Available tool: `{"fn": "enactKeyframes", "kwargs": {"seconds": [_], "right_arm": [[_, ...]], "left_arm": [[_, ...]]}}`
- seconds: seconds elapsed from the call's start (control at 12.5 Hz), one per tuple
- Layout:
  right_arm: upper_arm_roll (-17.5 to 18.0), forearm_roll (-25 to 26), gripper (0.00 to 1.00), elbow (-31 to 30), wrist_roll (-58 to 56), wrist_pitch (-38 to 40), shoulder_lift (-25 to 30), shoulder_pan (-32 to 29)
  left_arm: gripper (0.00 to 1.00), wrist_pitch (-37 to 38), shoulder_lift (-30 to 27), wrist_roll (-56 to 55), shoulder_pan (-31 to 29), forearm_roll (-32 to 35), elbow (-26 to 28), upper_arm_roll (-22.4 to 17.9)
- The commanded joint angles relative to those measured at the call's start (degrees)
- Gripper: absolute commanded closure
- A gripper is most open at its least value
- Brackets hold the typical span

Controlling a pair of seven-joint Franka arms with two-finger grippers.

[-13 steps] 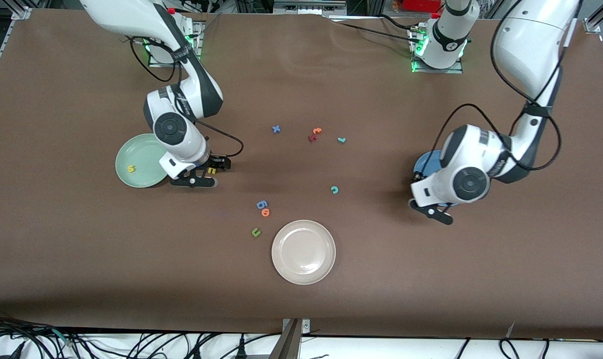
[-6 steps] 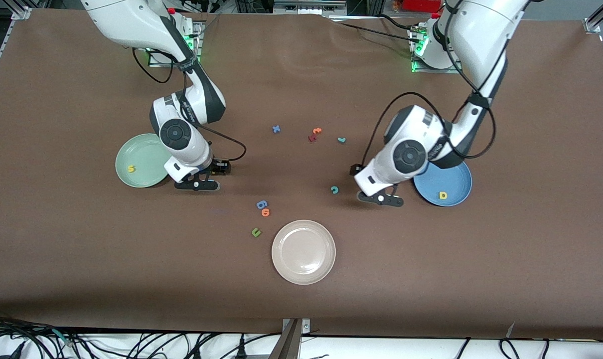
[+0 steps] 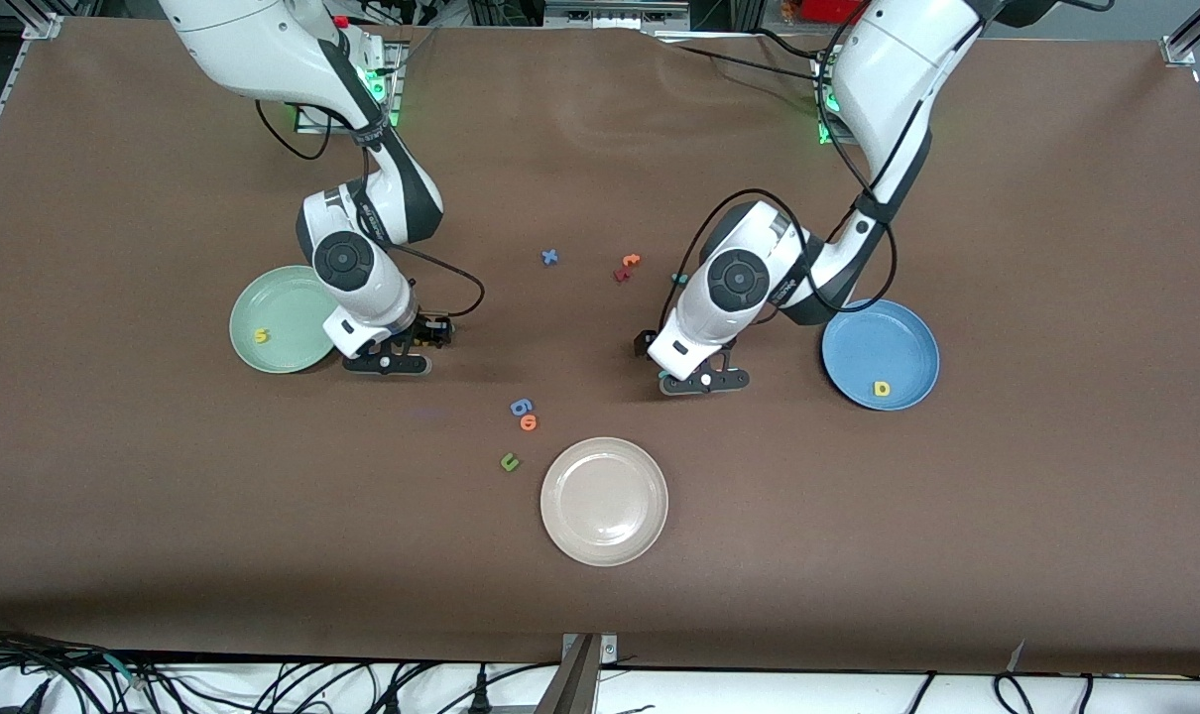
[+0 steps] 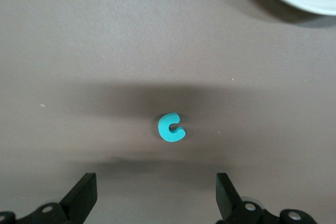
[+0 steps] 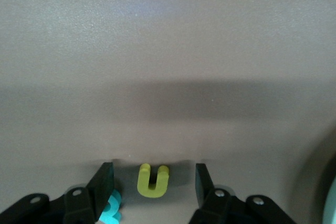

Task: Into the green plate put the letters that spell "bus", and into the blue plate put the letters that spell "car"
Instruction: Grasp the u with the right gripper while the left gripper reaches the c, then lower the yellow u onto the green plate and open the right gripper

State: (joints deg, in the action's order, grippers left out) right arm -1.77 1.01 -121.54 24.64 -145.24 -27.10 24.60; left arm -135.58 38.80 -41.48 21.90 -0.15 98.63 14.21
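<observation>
My right gripper (image 5: 152, 176) is down on the table beside the green plate (image 3: 278, 319), toward the left arm's end. It is open, and its fingers (image 5: 103, 183) flank the yellow "u" (image 5: 153, 180) with a gap on each side. The teal "b" (image 5: 110, 208) lies against one finger. A yellow "s" (image 3: 260, 335) rests in the green plate. My left gripper (image 4: 156, 184) hangs wide open over the teal "c" (image 4: 171, 128). The yellow "D" (image 3: 882, 389) lies in the blue plate (image 3: 902, 342). The teal "r" (image 3: 676, 279) peeks out by the left arm's wrist.
A cream-white plate (image 3: 604, 501) sits nearer to the front camera than the "c". Blue and orange round letters (image 3: 524, 414) and an olive "u" (image 3: 509, 461) lie beside it. A blue "x" (image 3: 549, 257) and orange and dark red letters (image 3: 626, 266) lie mid-table.
The left arm swung from over the blue plate to above the teal "c", uncovering the plate and the "D". The right gripper's fingers drew closer around the yellow "u".
</observation>
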Motion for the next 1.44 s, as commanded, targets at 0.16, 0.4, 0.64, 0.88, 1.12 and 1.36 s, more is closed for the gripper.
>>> {"fn": "enactKeyframes", "kwargs": {"seconds": [0.16,0.4,0.64,0.88,1.12,1.36], "right_arm": [[0.28,-0.13,0.47,-0.98,-0.83,-1.19,0.21,-0.78],[0.19,-0.13,0.7,-0.98,-0.83,-1.19,0.21,-0.78],[0.19,-0.13,0.89,-0.89,-0.91,-0.75,0.56,-0.78],[-1.82,-0.13,0.9,0.59,-2.31,5.54,3.71,-0.87],[-7.26,-0.22,0.9,5.16,-8.28,17.41,6.7,-0.87],[-13.58,-0.22,0.89,5.0,-14.16,23.31,8.73,-0.87]], "left_arm": [[0.0,-0.3,4.43,-8.69,2.27,3.12,-6.43,-1.2],[0.02,0.4,6.28,-9.32,2.45,4.02,-8.37,-1.73],[0.15,0.4,6.9,-9.32,2.45,5.33,-8.37,-2.08],[0.26,1.28,7.08,-9.32,2.53,5.86,-8.37,-2.08],[0.39,2.24,7.08,-9.32,2.53,5.95,-8.72,-2.08],[0.48,4.53,7.08,-9.32,2.89,5.86,-9.95,-2.08]]}}
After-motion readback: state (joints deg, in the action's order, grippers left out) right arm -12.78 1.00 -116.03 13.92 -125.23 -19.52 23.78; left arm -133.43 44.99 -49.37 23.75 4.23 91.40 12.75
